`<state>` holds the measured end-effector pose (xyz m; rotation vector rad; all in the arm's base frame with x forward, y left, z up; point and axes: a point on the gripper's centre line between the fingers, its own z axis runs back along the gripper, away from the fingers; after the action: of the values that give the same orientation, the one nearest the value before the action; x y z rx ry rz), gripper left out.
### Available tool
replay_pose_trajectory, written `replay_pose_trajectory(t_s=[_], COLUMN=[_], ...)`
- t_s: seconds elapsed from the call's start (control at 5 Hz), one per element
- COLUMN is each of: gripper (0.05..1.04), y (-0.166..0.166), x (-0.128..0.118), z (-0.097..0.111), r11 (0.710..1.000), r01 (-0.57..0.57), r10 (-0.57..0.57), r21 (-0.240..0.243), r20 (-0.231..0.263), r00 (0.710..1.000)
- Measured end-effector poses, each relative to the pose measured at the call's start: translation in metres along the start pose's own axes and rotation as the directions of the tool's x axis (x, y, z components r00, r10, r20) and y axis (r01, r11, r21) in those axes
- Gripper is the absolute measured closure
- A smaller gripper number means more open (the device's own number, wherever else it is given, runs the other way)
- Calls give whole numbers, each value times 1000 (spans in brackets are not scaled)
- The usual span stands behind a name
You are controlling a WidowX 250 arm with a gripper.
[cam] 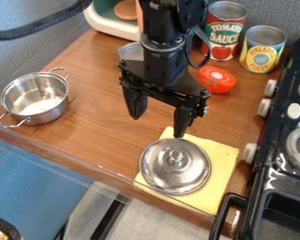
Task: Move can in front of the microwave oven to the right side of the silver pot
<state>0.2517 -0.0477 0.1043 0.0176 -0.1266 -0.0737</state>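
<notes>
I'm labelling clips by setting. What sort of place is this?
Probably a toy kitchen set up for a robot: a stove with knobs, a small silver pot and food cans on a wooden counter.

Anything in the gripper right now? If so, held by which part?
Nothing held. Gripper is open over the counter, fingers apart with nothing between them; the lid lies on the yellow cloth.

Shiny smooth metal pot (36, 98) on the left, glossy metal lid (176, 167) at lower center on matt yellow cloth (222, 158), and the counter's (96, 126) smooth wood-look.
</notes>
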Motion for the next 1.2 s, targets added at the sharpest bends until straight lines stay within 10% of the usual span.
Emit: replay_pose_trajectory(t_s=[0.6, 1.2], gripper=[83, 83], y=[18, 89], x=[51, 156], z=[-29, -39], r11=[999, 990], r01=[-43, -110], r10=[43, 90], r21=[-20, 93], r20=[-7, 193], r00=[999, 977])
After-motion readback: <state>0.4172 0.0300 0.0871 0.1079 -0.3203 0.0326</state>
